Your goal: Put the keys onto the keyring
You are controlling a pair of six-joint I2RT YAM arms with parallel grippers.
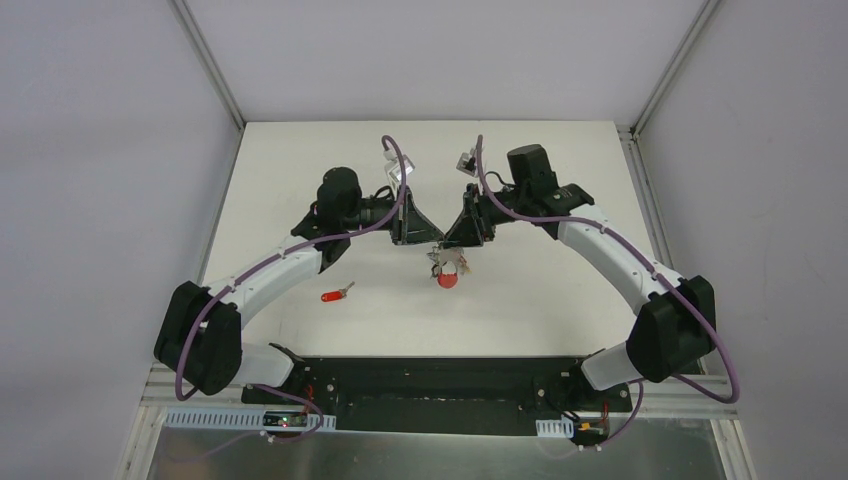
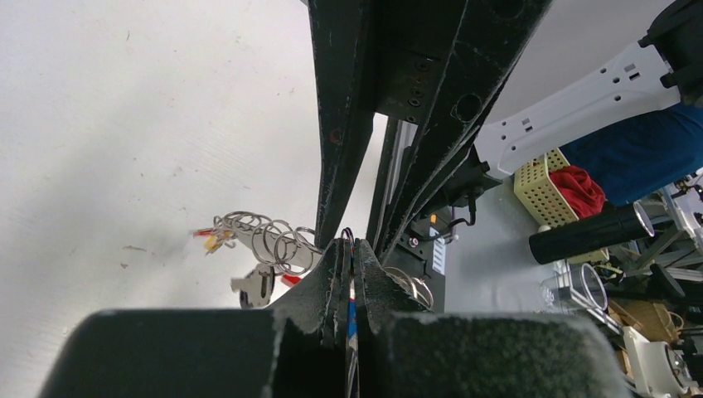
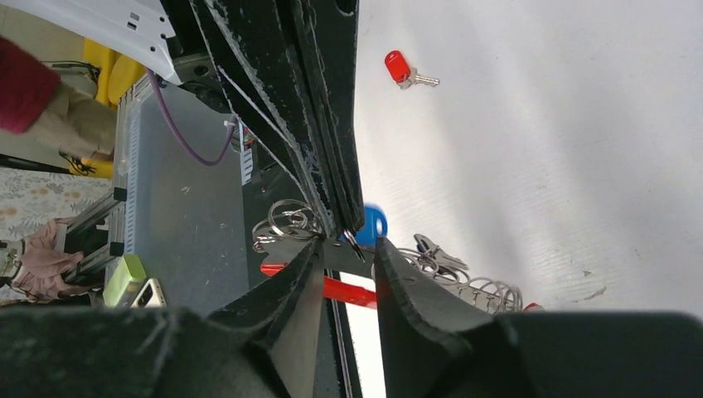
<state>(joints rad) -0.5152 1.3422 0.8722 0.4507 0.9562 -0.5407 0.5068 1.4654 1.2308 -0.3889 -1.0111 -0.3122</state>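
Where it lies flat, red-headed key (image 1: 335, 294), blade pointing right

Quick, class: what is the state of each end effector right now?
Left end effector: closed on the blue key.
Right end effector: partly open, near a metal part of the keyring.

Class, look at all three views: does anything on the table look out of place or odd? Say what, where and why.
One red-headed key lies alone on the table, left of the keyring and well apart from it, so it looks stray. Nothing seems spilled or damaged.
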